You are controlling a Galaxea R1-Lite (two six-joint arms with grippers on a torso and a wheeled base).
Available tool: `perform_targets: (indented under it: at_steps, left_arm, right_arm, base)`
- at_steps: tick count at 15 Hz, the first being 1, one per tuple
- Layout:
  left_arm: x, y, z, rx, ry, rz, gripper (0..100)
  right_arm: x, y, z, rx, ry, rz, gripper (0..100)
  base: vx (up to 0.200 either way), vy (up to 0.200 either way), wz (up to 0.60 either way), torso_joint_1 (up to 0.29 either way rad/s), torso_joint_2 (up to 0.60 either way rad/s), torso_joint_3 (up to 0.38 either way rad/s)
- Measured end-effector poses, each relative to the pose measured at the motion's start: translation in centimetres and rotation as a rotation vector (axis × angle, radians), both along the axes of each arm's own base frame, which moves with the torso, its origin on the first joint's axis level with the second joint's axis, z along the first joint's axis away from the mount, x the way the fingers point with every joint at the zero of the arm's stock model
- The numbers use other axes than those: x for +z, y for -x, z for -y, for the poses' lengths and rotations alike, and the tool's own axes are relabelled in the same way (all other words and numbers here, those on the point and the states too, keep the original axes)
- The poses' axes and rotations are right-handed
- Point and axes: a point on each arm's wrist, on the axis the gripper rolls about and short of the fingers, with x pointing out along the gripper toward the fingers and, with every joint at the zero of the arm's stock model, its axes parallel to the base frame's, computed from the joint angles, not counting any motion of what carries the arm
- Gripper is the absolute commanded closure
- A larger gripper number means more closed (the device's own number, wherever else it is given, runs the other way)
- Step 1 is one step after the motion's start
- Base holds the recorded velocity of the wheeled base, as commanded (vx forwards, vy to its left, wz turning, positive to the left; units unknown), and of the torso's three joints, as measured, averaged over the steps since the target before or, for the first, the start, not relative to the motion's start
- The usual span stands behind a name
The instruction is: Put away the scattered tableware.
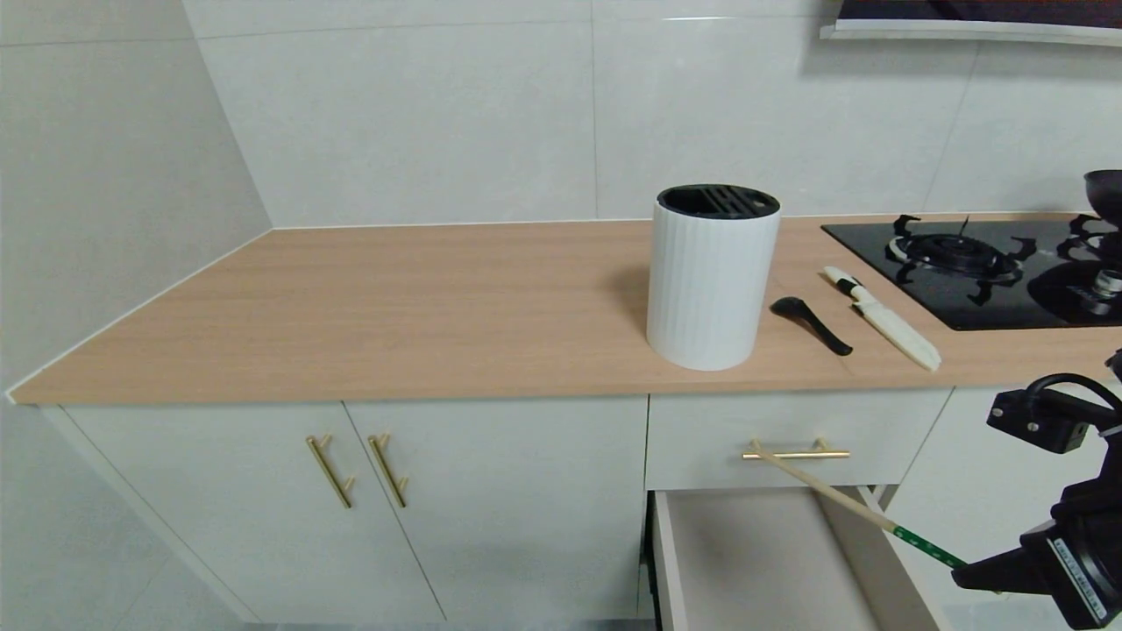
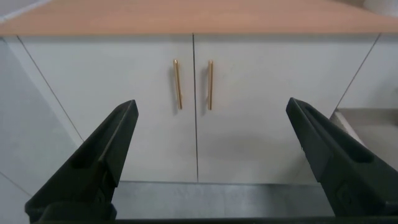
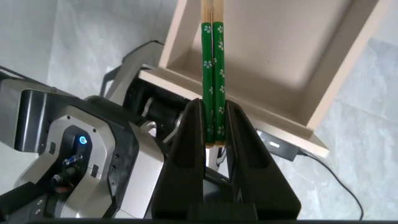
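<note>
My right gripper (image 1: 973,574) (image 3: 212,118) is shut on a pair of wooden chopsticks (image 1: 841,501) (image 3: 211,56) with green flowered ends. It holds them low at the right, their tips slanting up over the open drawer (image 1: 692,561) (image 3: 323,93) toward the upper drawer's handle. On the wooden counter (image 1: 394,307) stands a white ribbed utensil holder (image 1: 710,276) with a black slotted top. Right of it lie a black spoon (image 1: 811,322) and a white knife (image 1: 881,317). My left gripper (image 2: 208,155) is open, facing the lower cabinet doors (image 2: 193,106).
A black gas hob (image 1: 990,267) sits at the counter's right end with a dark pot (image 1: 1106,193) on it. Two cabinet doors with gold handles (image 1: 355,469) are shut under the counter's left part. The tiled wall closes off the back and left.
</note>
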Motion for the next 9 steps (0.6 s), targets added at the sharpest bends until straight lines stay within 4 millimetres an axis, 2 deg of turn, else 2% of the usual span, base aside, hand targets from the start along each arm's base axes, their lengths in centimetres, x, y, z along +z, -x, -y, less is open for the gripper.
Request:
perform_targets:
  at_steps: [9]
  left_arm:
    - [0.02, 0.00, 0.00, 0.000, 0.000, 0.001, 0]
  right_arm:
    - [-0.83, -0.79, -0.22, 0.001, 0.012, -0.047, 100]
  base:
    - [0.000, 0.000, 0.00, -0.183, 0.48, 0.293]
